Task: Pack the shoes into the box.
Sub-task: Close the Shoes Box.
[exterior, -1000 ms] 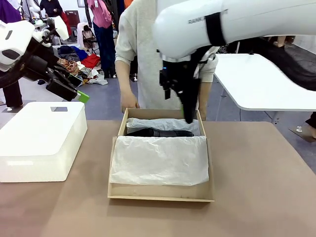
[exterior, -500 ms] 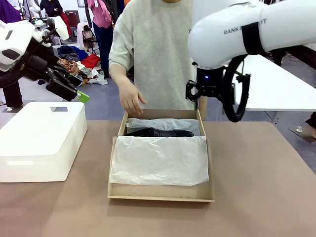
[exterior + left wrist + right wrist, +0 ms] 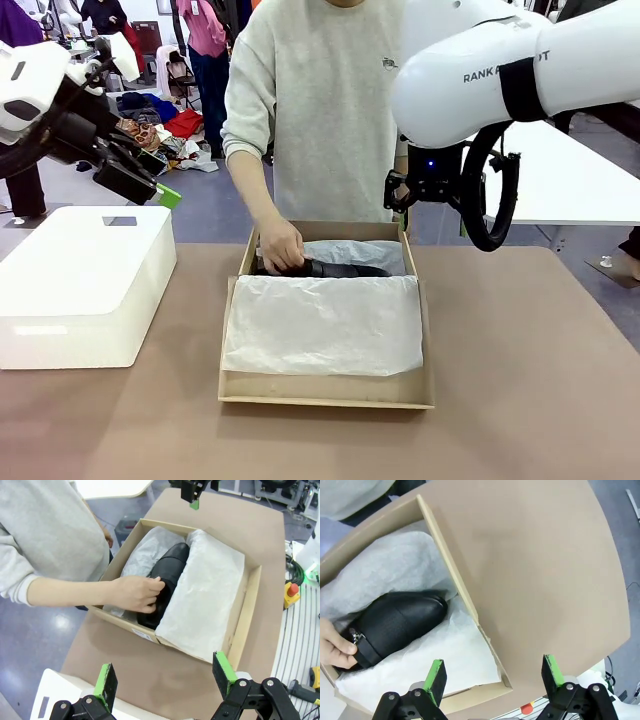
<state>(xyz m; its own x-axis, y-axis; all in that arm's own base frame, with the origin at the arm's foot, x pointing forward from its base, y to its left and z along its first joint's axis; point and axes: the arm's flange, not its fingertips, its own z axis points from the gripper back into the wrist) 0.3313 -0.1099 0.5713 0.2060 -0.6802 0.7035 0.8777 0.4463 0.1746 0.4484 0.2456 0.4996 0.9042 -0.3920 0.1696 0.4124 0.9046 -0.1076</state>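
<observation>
Nearest the robot: brown table (image 3: 520,380), w/ the tan cardboard box (image 3: 325,401) sitting mid-table, open at the top. A big sheet of white tissue paper (image 3: 322,325) covers the near two-thirds of the box's inside, and more tissue is crumpled along the far wall. Between the two folds lies one black leather shoe (image 3: 348,269) on its side in the far strip of the box, toe toward the robot's R. Its small metal buckle shows in the R wrist view, next to the fingers holding it. Whether a 2nd shoe lies under the tissue can't be told.

Person's hand (image 3: 282,247) reaches down into the far-L corner of the box and grips the shoe's heel/strap end. Person (image 3: 320,110) stands at the far edge in a grey sweatshirt, just behind the box.

To the robot's L, a big white rounded box (image 3: 85,280) rests on the table, apart from the cardboard one.

L gripper (image 3: 165,674) hangs above the white box, jaws spread wide, green pads (image 3: 106,680) w/ nothing between them. It is aimed across at the shoebox, well apart from it.

R gripper (image 3: 495,676) is raised over the box's R end and the bare table beside it, jaws likewise released, holding nothing and touching nothing.
</observation>
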